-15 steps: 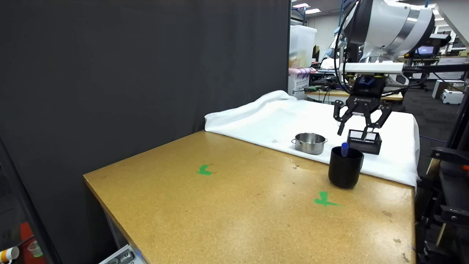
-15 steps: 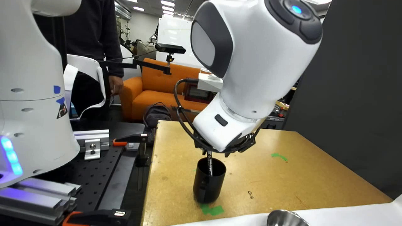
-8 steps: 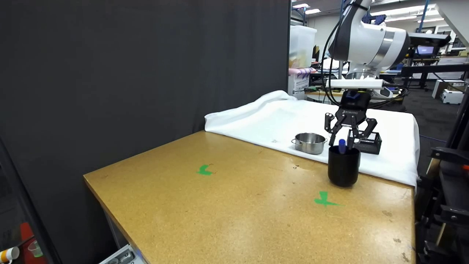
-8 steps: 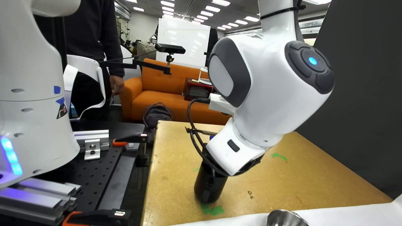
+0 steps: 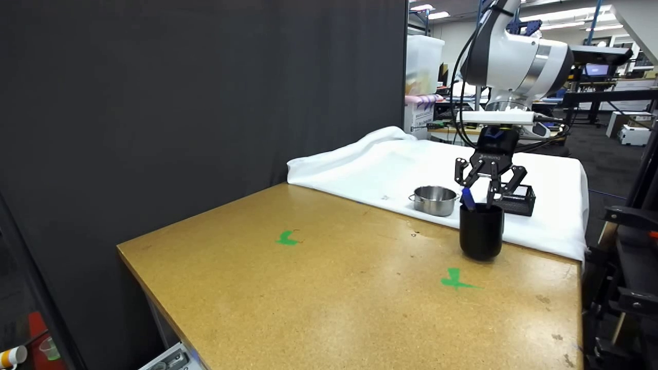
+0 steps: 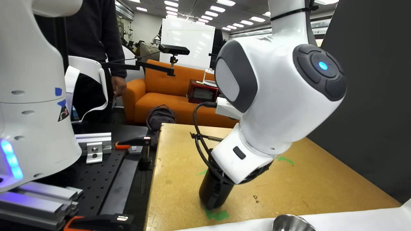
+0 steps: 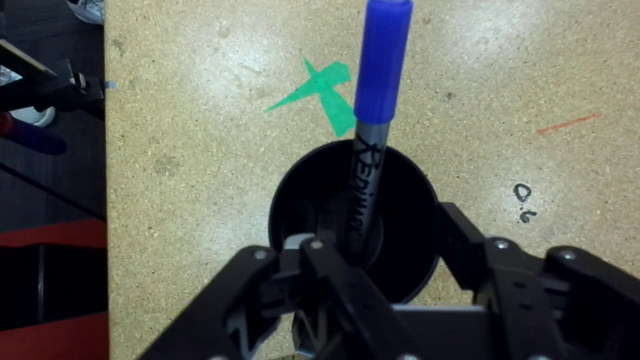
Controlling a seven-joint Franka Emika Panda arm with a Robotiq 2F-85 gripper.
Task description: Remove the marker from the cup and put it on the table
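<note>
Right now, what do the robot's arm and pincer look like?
The arm is smooth, rounded and white with dark grey patches, a glowing blue light and looping black cables. The pincer is black and jointed, with two fingers and small, round silver bolts.

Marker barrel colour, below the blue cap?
The marker barrel is silver-grey with black lettering, best seen in the wrist view.

Marker in cup, cup on table
</note>
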